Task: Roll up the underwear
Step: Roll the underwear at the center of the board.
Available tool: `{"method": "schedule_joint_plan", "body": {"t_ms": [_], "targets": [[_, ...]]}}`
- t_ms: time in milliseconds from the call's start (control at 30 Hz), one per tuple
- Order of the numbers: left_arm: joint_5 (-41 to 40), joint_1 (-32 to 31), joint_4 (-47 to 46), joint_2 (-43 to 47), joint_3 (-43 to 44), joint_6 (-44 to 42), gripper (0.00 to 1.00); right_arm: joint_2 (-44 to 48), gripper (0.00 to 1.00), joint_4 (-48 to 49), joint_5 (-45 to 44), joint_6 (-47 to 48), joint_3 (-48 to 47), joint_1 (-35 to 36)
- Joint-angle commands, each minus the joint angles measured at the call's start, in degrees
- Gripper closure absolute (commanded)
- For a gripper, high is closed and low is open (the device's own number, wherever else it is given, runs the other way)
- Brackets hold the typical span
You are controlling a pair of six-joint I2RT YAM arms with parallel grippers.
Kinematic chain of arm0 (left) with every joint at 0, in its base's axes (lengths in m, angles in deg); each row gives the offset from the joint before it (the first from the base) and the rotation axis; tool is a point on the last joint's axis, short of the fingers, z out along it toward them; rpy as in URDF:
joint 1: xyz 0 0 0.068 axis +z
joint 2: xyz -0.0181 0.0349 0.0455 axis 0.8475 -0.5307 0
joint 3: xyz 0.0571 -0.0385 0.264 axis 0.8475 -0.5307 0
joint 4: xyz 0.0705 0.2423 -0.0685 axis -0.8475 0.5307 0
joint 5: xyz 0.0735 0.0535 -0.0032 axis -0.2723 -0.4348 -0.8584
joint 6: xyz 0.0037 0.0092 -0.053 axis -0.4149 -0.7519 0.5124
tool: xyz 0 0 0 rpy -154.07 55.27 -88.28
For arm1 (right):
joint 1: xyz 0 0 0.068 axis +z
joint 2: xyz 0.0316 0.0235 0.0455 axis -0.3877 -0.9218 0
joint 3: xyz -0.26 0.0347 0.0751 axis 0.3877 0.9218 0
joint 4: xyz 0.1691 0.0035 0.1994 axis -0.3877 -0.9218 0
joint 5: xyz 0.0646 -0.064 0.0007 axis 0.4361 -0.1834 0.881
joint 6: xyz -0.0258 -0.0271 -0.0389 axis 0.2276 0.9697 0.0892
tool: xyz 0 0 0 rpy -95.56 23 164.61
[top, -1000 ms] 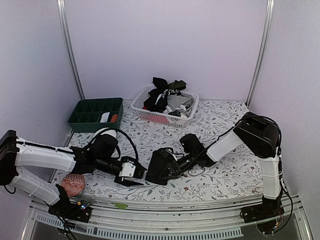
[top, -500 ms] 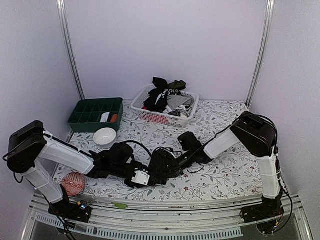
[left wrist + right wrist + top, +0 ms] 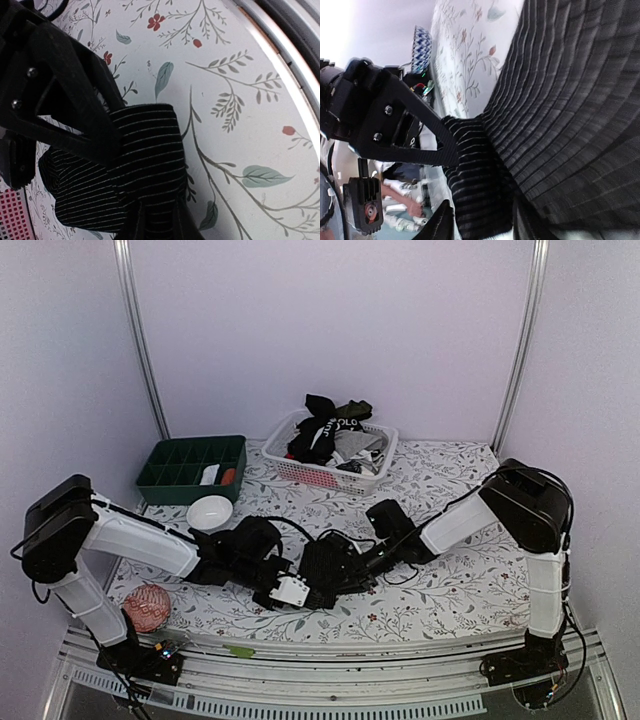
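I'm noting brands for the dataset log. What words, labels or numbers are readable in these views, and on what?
"OLO": white letters on a black waistband in the white basket; they are small, and the start is folded away.
Other white letters on the waistband beside it: too small to read.
On the striped black underwear and the floral tablecloth: no text.

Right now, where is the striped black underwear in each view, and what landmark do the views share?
Top external: the striped black underwear lies low centre.
Left wrist: lower left of centre.
Right wrist: filling the right side.
Shared landmark: the floral tablecloth.
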Motion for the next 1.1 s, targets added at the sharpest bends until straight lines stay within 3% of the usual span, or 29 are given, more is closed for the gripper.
{"method": "schedule_joint_plan", "body": {"t_ms": [0,133,333,567,667,900,1067], "targets": [[6.61,0.89,16.88,-2.7,3.17,0.05,0.94,11.65,0.5,-6.06,-15.76,7.61,3.05,-2.78],[11.8,3.53,26.79,-6.88,10.0,0.42,0.96,20.98,0.4,-8.97,-24.08,13.55,5.91,-2.79],[22.8,8.18,47.99,-19.07,24.93,-4.35,0.96,33.42,0.4,-9.92,-32.76,19.05,16.79,-1.07],[29.48,11.89,65.24,-31.99,38.52,-7.67,0.97,43.12,0.4,-12.87,-46.3,24.33,22.09,9.11],[31.32,13.01,68.84,-34.84,41.73,-8.32,0.97,42.15,0.37,-12.64,-50.16,26.69,20.92,13.48],[34.09,14.23,75.17,-40.7,46.27,-10.1,0.94,26.2,0.35,-13.1,-53.16,41.2,7.21,18.77],[36.16,15.67,76.7,-42.51,47.8,-9.91,0.93,20.25,0.35,-12.15,-52.17,48.21,2.29,21.49]]}}
